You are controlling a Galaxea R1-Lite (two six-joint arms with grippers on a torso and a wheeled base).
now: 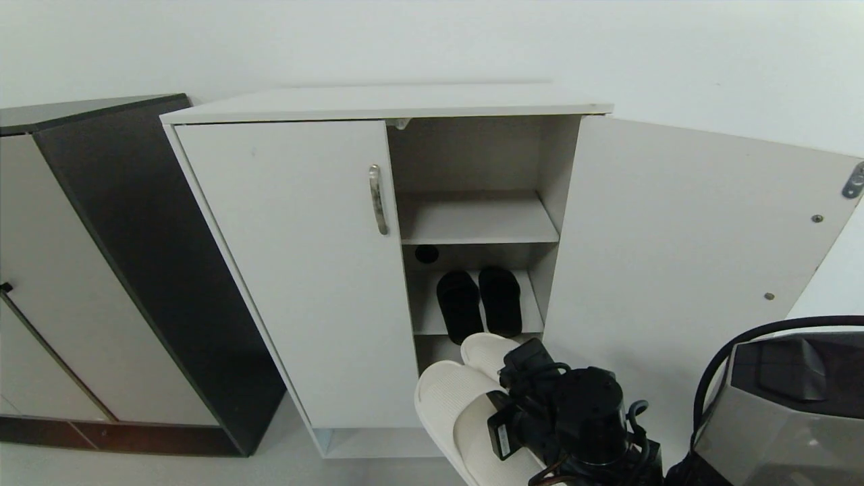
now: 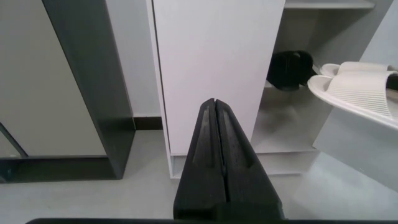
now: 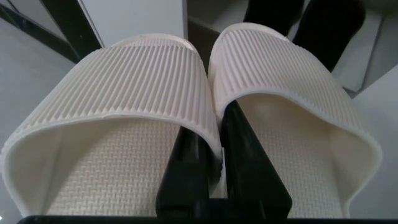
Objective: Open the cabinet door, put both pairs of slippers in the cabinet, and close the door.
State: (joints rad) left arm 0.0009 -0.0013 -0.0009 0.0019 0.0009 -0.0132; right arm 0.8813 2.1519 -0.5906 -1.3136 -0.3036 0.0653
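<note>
Right fingers (image 3: pixel 249 162) clenched on the white slippers (image 3: pixel 143 81), pinching both inner straps, just before the open cabinet (image 1: pixel 290 270) (black slippers (image 1: pixel 478 300) sit on a shelf inside). Light, soft foam, likely floppy, so the strap grip suits. Left fingers (image 2: pixel 202 168) closed, empty.

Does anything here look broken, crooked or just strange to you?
Nothing looks damaged. The one oddity: the white slippers hang in mid-air before the open cabinet, pinched together by the right tool. The black slippers lie neatly side by side on a shelf.

Left end effector (image 2: pixel 214 106) closed tight; right end effector (image 3: pixel 210 143), stretched forward, apparently clamps the white slippers (image 3: pixel 155 81)
</note>
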